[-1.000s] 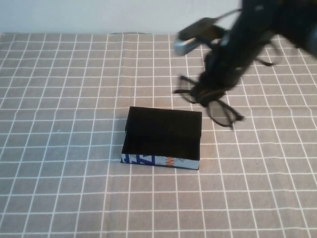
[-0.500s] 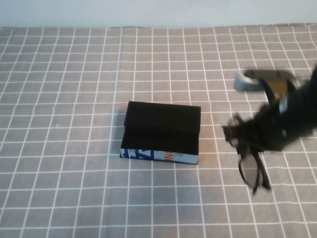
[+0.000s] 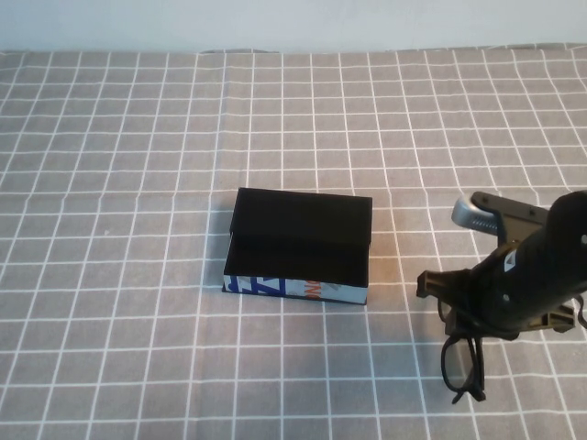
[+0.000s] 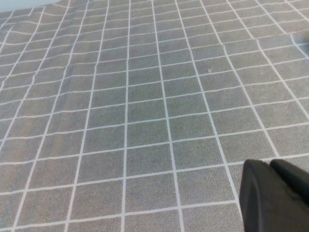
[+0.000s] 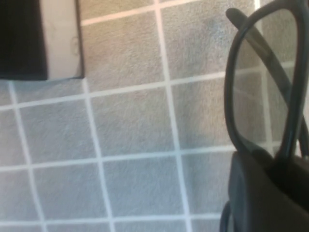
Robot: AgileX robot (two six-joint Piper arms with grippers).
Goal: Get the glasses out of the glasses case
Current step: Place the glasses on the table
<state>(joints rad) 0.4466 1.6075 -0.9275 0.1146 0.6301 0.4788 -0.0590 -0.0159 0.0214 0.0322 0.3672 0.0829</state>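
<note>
Checked tablecloth [image 3: 138,183]: right tool [image 3: 459,307] grips glasses [image 3: 463,362] (clear of glasses case [image 3: 298,247]); left tool [image 4: 275,195] closed.

A grey tablecloth [image 3: 138,183] with a white grid covers the table; a pale wall [image 3: 275,23] runs behind it.

- My right gripper [image 3: 459,307] is now low at the near right of the table, well to the right of the glasses case [image 3: 299,249]. One second ago it is high behind the case; half a second ago it is higher on the right.
- The glasses [image 3: 463,362] travel with it, clamped in its fingers. They now hang near the checked cloth [image 3: 138,183], one lens pointing toward me.
- The arm looks sharp now; before, it was blurred from motion.
</note>
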